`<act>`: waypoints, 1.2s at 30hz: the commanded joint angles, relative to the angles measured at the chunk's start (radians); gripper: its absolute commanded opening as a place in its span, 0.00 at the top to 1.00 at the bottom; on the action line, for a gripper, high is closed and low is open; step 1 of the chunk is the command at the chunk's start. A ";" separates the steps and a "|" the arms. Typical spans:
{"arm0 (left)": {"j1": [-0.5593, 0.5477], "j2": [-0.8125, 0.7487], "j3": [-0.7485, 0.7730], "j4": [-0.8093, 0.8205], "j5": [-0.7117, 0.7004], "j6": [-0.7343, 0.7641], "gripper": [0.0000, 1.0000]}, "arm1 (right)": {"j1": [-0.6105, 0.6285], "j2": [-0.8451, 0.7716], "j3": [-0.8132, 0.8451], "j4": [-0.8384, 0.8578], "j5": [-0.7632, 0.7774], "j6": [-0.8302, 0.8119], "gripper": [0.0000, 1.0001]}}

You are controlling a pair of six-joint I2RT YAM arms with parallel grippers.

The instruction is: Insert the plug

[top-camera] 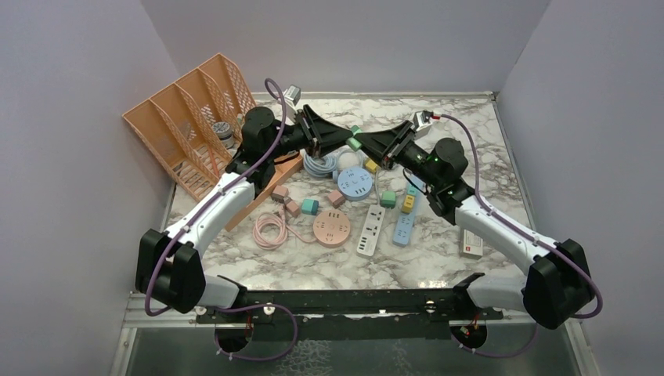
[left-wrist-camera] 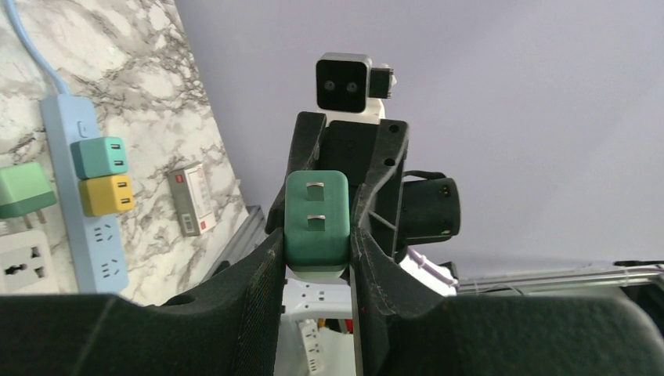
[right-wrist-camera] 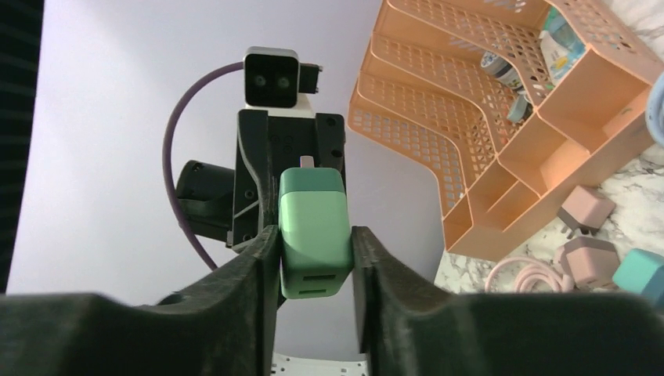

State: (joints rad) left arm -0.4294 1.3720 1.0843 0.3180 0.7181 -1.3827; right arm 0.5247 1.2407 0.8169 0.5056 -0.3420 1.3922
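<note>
So both arms meet in mid-air over the back of the tabletop (top-camera: 438,258), around 12 o'clock from where I'm standing, with one green plug (top-camera: 355,142) caught between them, well clear of the marble. The left fingers (left-wrist-camera: 262,298) are squeezed nearly all the way in and clamp the plug's sides. From that wrist view, its two flat prongs face back along the left arm. The right fingers (right-wrist-camera: 250,282) come in from the other side and are pressed against both sides of the same plug too, so it looks gripped from both ends at once. Below it on the tabletop, at roughly 6 o'clock from the plug, are a round blue socket (top-camera: 355,183) and a round pink one (top-camera: 331,228). A white power strip (top-camera: 371,231) and a blue power strip (top-camera: 405,223) lie side by side at about 5 o'clock. The blue one already has a teal block and a yellow block plugged in. The orange file rack (top-camera: 188,117) sits off at 10 o'clock.
</note>
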 commanded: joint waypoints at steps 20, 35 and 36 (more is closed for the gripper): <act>0.040 -0.104 0.029 -0.536 -0.232 0.549 0.29 | 0.005 -0.111 0.172 -0.882 0.131 -0.386 0.99; 0.040 -0.153 0.053 -0.767 -0.499 0.880 0.29 | 0.005 0.047 0.275 -1.455 0.252 -0.648 0.99; 0.041 -0.152 0.054 -0.769 -0.504 0.887 0.28 | 0.005 0.053 0.272 -1.473 0.270 -0.645 0.99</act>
State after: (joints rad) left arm -0.3920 1.2503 1.1007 -0.3969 0.3073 -0.5991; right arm 0.5247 1.2755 1.0660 -0.8062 -0.1410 0.7914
